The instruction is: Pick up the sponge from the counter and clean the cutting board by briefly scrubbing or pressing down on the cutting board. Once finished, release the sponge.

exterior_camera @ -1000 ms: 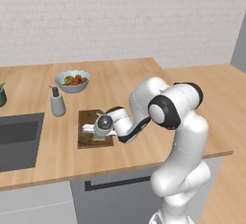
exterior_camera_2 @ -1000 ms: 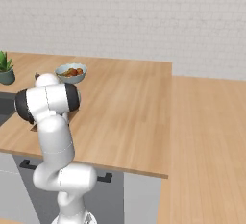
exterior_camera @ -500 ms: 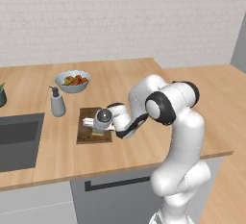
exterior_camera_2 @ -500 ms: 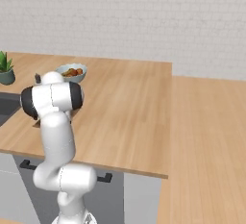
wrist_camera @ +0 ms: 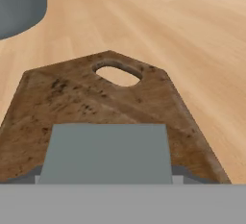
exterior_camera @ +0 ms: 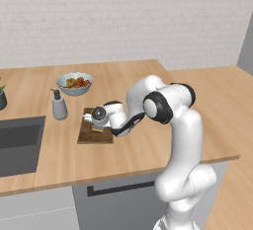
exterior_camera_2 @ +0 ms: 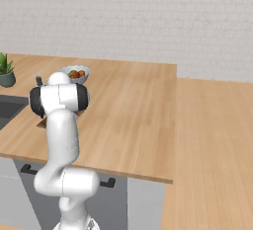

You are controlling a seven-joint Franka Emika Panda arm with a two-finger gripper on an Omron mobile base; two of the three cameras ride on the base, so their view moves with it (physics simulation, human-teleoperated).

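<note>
A: Light wood-grain desk (exterior_camera: 148, 140) under a white brick wall; dark sink (exterior_camera: 17, 145) recessed at the left of the left base view. Where is the cutting board?

B: Cutting board (exterior_camera: 88, 134) lies flat on the desk, right of the sink and just to the right of a grey soap dispenser (exterior_camera: 59, 106). A bowl of fruit (exterior_camera: 74, 83) stands behind, well apart from it.

A: Orientation of the board?

B: In the left base view its long axis runs from the near desk edge toward the wall. In the hand view the board (wrist_camera: 96, 103) narrows to a clipped end with an oval hole (wrist_camera: 117, 74), and that end points away from the camera, toward the bowl whose grey side (wrist_camera: 21, 4) shows top left.

A: Sponge?

B: Sponge (wrist_camera: 105, 153) sits at the bottom of the hand view as a flat grey-blue rectangle, long axis across the picture, crossways to the board's length. It lies over the board's wide end. In the left base view a yellow sliver (exterior_camera: 98, 130) shows under the hand, on the board.

A: Claw?

B: Claw (exterior_camera: 97, 125) hangs low over the board, wrist roughly level. Fingers (wrist_camera: 192, 176) show as grey stubs at either end of the sponge, against it: clenched on the sponge. In the right base view the arm's own body hides the board.
</note>
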